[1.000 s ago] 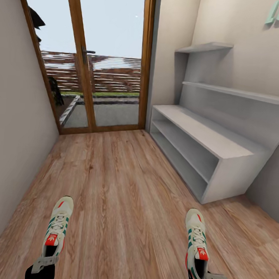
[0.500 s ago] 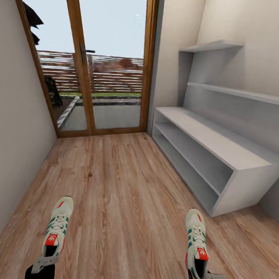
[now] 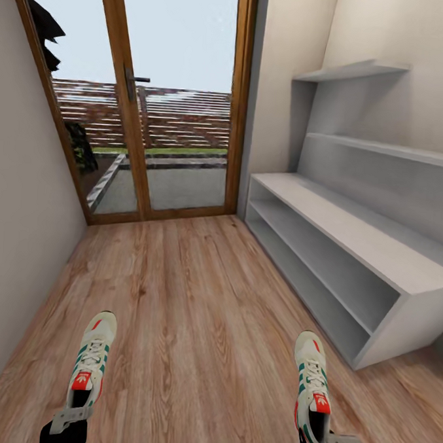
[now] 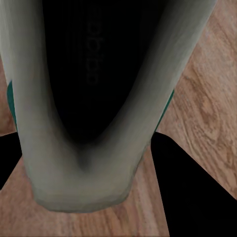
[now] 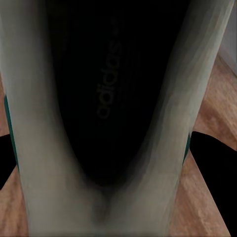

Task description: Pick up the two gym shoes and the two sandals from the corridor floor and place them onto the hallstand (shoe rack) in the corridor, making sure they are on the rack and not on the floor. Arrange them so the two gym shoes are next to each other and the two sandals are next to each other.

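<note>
My left gripper (image 3: 72, 414) is shut on the heel of one cream-white gym shoe (image 3: 92, 360), held above the corridor floor (image 3: 196, 312), toe pointing away. My right gripper (image 3: 320, 436) is shut on the other gym shoe (image 3: 311, 379) in the same way. The left wrist view looks into the dark inside of its shoe (image 4: 84, 182), with black fingers (image 4: 192, 197) beside it. In the right wrist view the other shoe (image 5: 44, 173) sits between the fingers (image 5: 217, 173). The pale grey hallstand (image 3: 352, 236) stands along the right wall, ahead of the right shoe. The two sandals are out of view.
A glass door in a wooden frame (image 3: 126, 111) closes the corridor's far end. A plain wall (image 3: 18, 222) runs along the left. Wood plank floor stretches between me and the door.
The camera has moved forward, so the hallstand looks nearer and further right. Both shoes and grippers keep their places in the view.
</note>
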### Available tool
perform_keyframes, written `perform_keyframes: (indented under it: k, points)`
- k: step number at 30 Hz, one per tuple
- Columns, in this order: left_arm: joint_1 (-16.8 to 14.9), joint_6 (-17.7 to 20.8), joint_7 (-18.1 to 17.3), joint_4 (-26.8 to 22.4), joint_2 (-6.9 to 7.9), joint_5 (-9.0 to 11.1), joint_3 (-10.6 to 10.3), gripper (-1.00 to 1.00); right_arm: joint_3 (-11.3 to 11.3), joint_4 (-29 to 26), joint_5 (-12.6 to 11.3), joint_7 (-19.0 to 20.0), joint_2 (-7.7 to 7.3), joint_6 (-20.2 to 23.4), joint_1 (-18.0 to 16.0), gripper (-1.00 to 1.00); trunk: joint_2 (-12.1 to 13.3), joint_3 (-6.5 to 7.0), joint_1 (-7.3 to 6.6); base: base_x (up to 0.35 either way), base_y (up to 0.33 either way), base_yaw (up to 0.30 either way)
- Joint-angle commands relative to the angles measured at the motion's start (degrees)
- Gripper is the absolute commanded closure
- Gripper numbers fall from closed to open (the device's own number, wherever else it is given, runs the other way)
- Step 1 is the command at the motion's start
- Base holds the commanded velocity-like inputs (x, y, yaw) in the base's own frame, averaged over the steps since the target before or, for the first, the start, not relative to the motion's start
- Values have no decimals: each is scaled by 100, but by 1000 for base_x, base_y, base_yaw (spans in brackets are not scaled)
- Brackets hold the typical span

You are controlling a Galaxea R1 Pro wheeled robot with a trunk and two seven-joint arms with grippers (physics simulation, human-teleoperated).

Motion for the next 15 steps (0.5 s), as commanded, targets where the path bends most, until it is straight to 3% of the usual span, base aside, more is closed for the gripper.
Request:
perform_keyframes:
  k: [1, 15]
  points:
    - [-7, -22, -53, 2, -2, -35, 52, 100, 1, 1, 3, -15, 0, -16, -3, 100, -2, -5, 2, 331, 141, 0]
    - [-7, -132, -53, 2, -2, -35, 52, 100, 1, 1, 4, -15, 0, -16, -3, 100, -2, -5, 2, 331, 166, 0]
